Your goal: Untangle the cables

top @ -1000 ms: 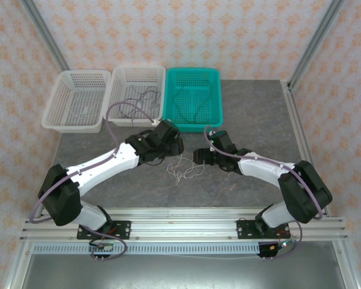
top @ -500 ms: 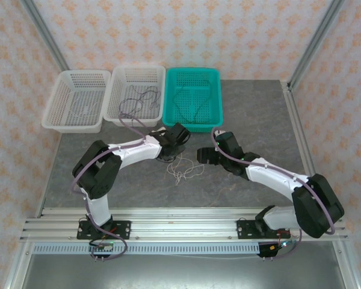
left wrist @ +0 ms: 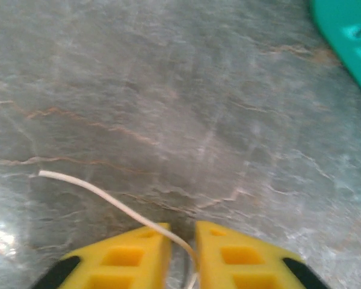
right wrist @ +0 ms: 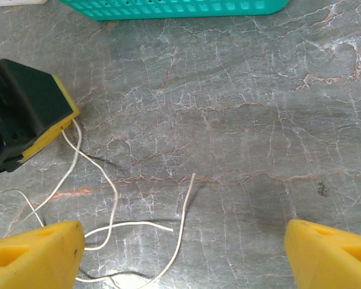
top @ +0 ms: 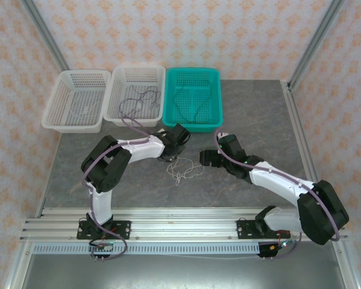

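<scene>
The cables (top: 182, 170) lie in a loose pale snarl at the middle of the grey counter (top: 259, 120), with the teal basket (top: 192, 127) at their 12 o'clock. One whitish cable (left wrist: 96, 192) runs up into the left claw (left wrist: 182, 241), whose yellow fingers are pinched almost together on it at the snarl's 10 o'clock. The right claw (right wrist: 183, 232) hovers at 3 o'clock, spread wide and holding nothing.

The risk, as I judge it, is that a pull on the held strand drags the whole snarl along or cinches its loops, since nothing anchors the other side. So fine a wire could also slip out of the pads.

The left wrist view shows the pinched strand and its free end. The right wrist view shows the loops crossing, with thin shadows beneath them. From above these blur into a scribble.
</scene>
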